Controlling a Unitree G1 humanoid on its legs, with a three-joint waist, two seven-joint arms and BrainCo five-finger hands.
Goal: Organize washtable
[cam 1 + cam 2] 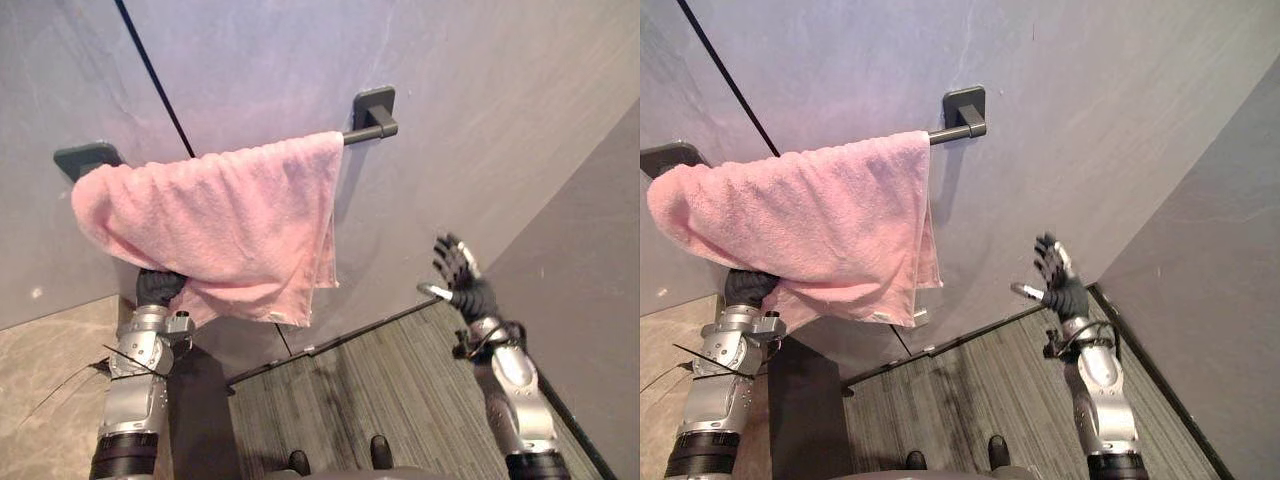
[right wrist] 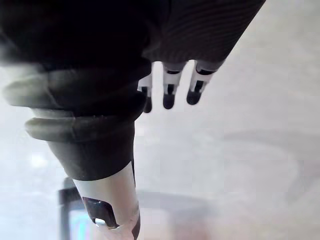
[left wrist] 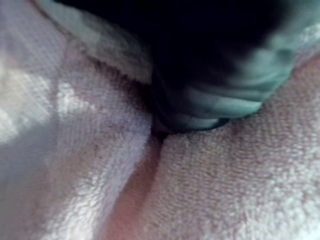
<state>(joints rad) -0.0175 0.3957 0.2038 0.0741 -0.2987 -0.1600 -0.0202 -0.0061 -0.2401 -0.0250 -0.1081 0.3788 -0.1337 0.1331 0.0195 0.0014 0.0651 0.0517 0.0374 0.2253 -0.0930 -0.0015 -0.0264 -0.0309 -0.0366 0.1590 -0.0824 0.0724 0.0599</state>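
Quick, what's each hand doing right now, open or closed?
Left hand: tucked under the pink towel, cannot be told.
Right hand: open, holding nothing, raised in the air.

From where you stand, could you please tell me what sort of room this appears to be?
Most likely a bathroom or washroom. A pink terry towel hangs draped over a dark metal towel bar, which is mounted on a smooth grey stone-look wall.

**A bathroom corner**

I am standing in a bathroom: a pink towel (image 1: 220,215) is hanging over a dark towel bar (image 1: 370,127) on a grey stone wall (image 1: 480,80), and dark striped flooring (image 1: 400,390) is running beneath.
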